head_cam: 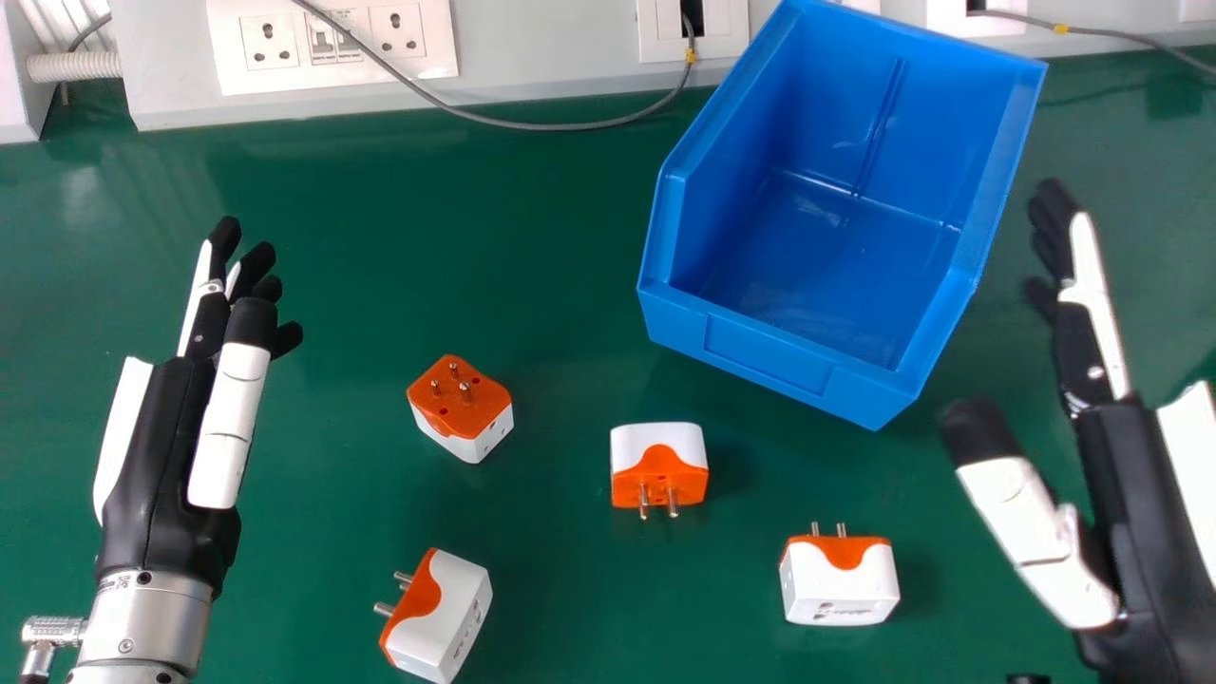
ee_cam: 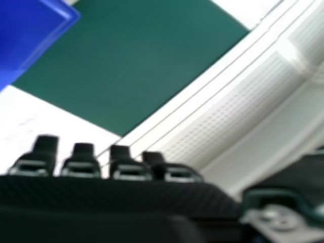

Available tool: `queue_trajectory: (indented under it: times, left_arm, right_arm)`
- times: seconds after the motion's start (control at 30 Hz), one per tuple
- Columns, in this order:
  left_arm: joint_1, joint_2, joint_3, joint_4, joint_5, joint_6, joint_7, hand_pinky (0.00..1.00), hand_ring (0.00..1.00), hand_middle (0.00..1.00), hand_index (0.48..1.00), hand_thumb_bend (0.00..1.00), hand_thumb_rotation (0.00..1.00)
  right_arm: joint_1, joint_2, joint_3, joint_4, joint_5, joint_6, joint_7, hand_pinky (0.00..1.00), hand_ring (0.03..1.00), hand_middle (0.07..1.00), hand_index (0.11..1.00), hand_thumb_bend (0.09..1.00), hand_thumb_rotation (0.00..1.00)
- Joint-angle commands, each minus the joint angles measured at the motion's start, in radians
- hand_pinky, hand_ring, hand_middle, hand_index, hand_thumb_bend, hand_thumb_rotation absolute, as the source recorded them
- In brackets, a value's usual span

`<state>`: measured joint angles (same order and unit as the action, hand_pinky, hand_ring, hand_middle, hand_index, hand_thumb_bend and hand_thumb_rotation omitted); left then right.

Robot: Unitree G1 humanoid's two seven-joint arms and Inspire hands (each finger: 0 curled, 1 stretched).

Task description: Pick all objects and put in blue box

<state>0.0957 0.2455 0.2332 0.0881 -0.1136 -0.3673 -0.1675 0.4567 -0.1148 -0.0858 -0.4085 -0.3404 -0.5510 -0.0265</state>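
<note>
Four plugs (head_cam: 470, 413) lie apart on the bench (head_cam: 380, 209), near the box (head_cam: 769, 356); left hand (head_cam: 157, 456) and right hand (head_cam: 1126, 494) are both released, fingers fairly straight

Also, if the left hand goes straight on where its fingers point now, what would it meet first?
The left hand would likely meet the white panel below the sockets, beyond bare green table; its height above the table is unclear.

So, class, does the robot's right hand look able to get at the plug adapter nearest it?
Probably yes: the right hand is open, and only bare green tabletop seems to lie between it and that adapter.
</note>
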Motion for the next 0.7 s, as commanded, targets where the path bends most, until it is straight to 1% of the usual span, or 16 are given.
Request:
queue_trajectory:
  times: [0.0,0.1,0.27,0.47,0.57,0.67]
  left_arm:
    - [0.0,0.01,0.005,-0.01,0.006,-0.021,-0.003,0.89,0.96,0.97,1.0,0.77,1.0]
    - [0.002,0.011,0.006,-0.016,0.007,-0.02,-0.005,0.89,0.96,0.97,1.0,0.77,1.0]
    - [0.005,0.013,0.005,-0.026,0.01,-0.014,-0.006,0.89,0.96,0.97,1.0,0.76,1.0]
    - [0.009,0.018,0.007,-0.036,0.007,-0.007,-0.009,0.89,0.96,0.97,1.0,0.76,1.0]
    - [0.008,0.022,0.009,-0.034,0.004,-0.004,-0.011,0.89,0.96,0.97,1.0,0.77,1.0]
    - [0.008,0.025,0.011,-0.035,0.0,0.0,-0.014,0.89,0.96,0.97,1.0,0.76,1.0]
  right_arm:
    - [-0.002,-0.013,0.004,-0.028,-0.022,-0.071,-0.019,0.89,0.977,0.986,0.982,0.413,1.0]
    - [-0.005,-0.027,0.015,-0.008,-0.034,-0.124,-0.021,0.89,0.974,0.983,0.978,0.416,1.0]
    - [-0.011,-0.056,0.04,0.034,-0.012,-0.189,-0.003,0.87,0.967,0.974,0.969,0.423,0.97]
    - [0.011,-0.092,0.062,0.009,-0.023,-0.188,0.037,0.87,0.96,0.971,0.967,0.432,0.94]
    - [0.011,-0.128,0.075,0.014,-0.02,-0.205,0.066,0.86,0.953,0.965,0.962,0.441,0.93]
    - [0.016,-0.163,0.082,0.019,-0.018,-0.203,0.097,0.86,0.954,0.965,0.957,0.449,0.91]
